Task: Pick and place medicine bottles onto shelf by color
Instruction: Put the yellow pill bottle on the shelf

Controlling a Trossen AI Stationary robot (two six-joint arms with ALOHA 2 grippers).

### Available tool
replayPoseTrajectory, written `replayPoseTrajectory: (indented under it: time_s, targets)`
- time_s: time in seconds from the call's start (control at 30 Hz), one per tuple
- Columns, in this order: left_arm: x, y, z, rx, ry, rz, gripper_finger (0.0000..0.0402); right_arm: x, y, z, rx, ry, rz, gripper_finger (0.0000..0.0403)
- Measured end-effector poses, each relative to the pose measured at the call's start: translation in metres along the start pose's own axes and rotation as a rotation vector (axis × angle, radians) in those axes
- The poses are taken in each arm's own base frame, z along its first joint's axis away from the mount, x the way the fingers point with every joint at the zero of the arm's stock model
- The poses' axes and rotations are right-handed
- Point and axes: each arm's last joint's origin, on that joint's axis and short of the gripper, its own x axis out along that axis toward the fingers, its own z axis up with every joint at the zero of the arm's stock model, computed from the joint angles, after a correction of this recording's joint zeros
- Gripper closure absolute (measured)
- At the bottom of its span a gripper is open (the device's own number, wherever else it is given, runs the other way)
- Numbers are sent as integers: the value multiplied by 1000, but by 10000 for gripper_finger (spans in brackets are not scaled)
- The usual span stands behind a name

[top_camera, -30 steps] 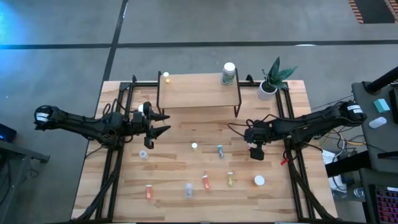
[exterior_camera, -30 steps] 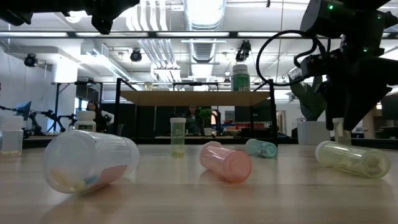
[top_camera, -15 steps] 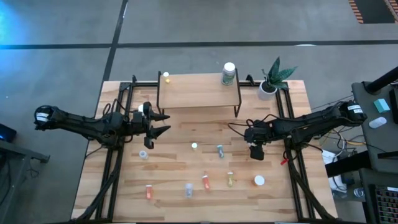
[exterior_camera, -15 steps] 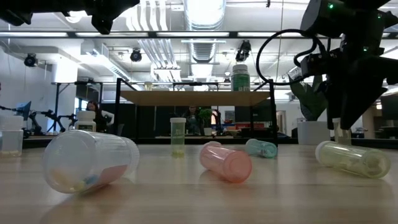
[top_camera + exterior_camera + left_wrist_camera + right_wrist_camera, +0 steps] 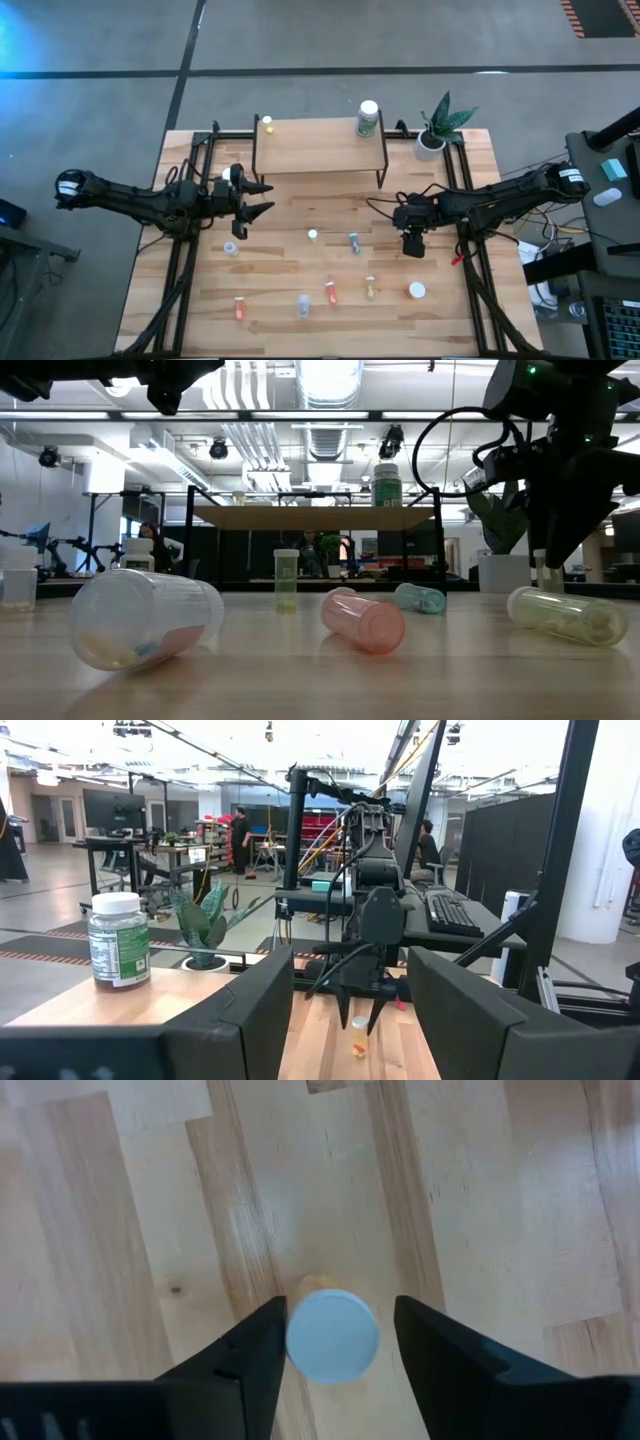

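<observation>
Bottles scattered on the plank-wood desk [image 5: 300, 215], most lying on their sides: round translucent plastic, orange, yellowish and bluish, white caps. Right gripper [image 5: 334, 1342] points straight down over a small upright white-capped bottle [image 5: 332, 1336] right of centre; the cap sits between the dark fingers [image 5: 251, 1358], one edge touching or nearly so, but I cannot tell if they pinch it. Bottle body hidden under its cap. Left gripper [image 5: 262, 198] hangs spread near the shelf's left legs, holding nothing. Shelf [image 5: 320, 148], a light-wood board on thin black legs, stands at the far edge, carrying a green white-capped jar [image 5: 368, 118] at its right end and a tiny yellow bottle [image 5: 267, 124] at its left end.
</observation>
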Motion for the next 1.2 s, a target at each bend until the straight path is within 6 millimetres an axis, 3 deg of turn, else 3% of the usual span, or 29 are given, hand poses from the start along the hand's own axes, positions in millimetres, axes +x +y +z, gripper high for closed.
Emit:
replayPoseTrajectory:
  time_s: [0.77, 1.2]
  targets:
    - [0, 0, 0, 0, 0, 0, 221, -8, 2, 7, -19, -14, 32, 268]
    - [0, 0, 0, 0, 1, 0, 221, -7, 1, 3, -8, 24, 22, 248]
